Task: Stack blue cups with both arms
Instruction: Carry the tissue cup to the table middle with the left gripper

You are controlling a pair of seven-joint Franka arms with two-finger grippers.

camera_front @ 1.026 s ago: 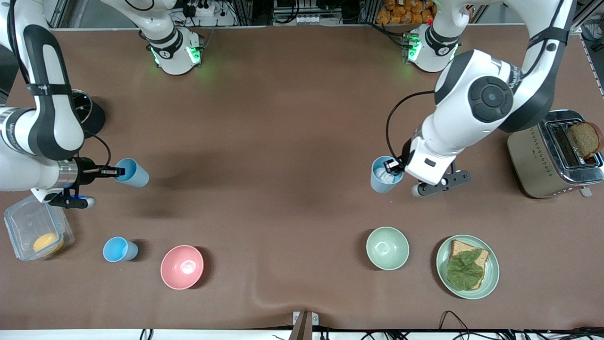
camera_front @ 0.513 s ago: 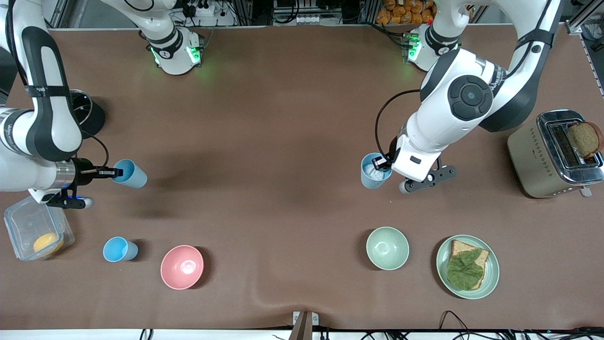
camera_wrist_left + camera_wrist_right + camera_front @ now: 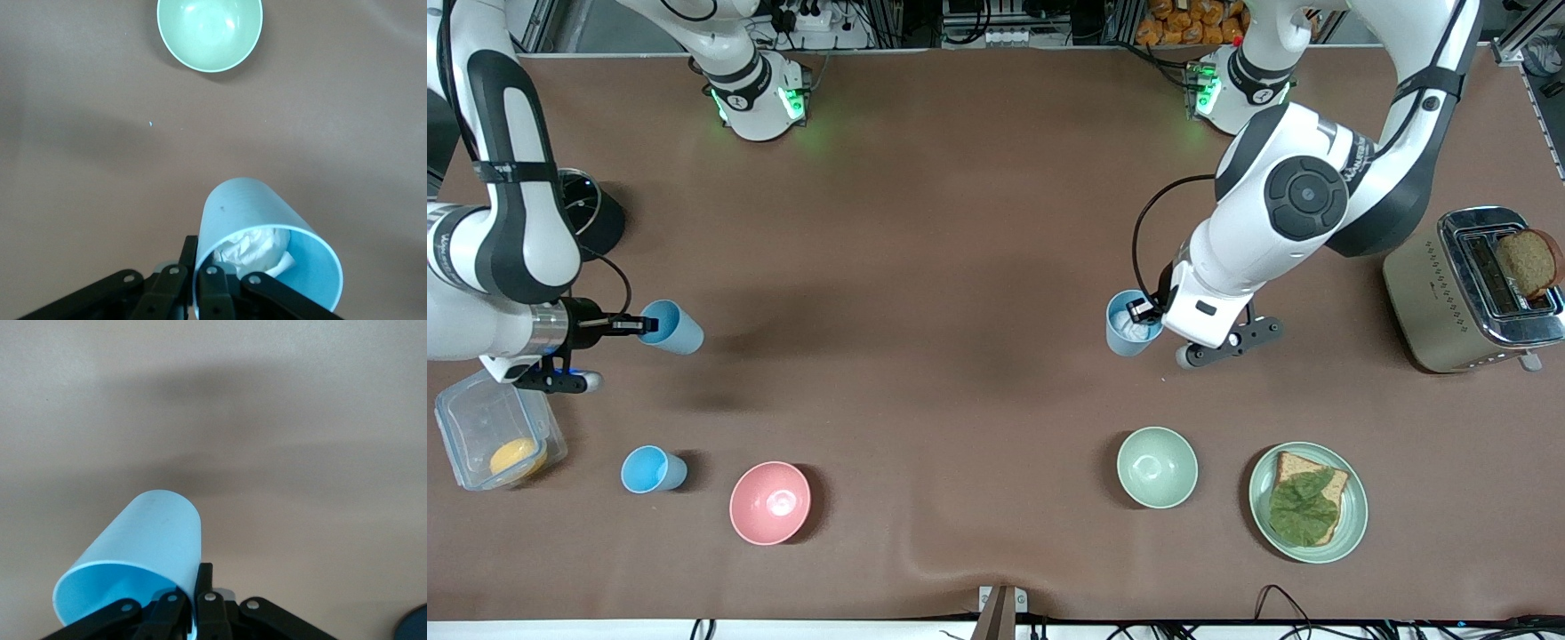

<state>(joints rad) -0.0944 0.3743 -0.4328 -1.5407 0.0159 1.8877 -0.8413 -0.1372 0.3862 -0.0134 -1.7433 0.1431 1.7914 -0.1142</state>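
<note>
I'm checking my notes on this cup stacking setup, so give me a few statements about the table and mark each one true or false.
1. Each pincer is shut on the rim of a blue cup. True: the left pincer grips the cup with crumpled paper, the right pincer grips the empty cup.
2. The two held cups are already stacked. False: they are apart, each toward its own arm's end of the table.
3. A third blue cup stands beside the pink bowl. True.
4. The green bowl holds a slice of bread. False: it looks empty; the bread with a leaf lies on the green plate.
5. The toaster has bread in it. True.
</note>
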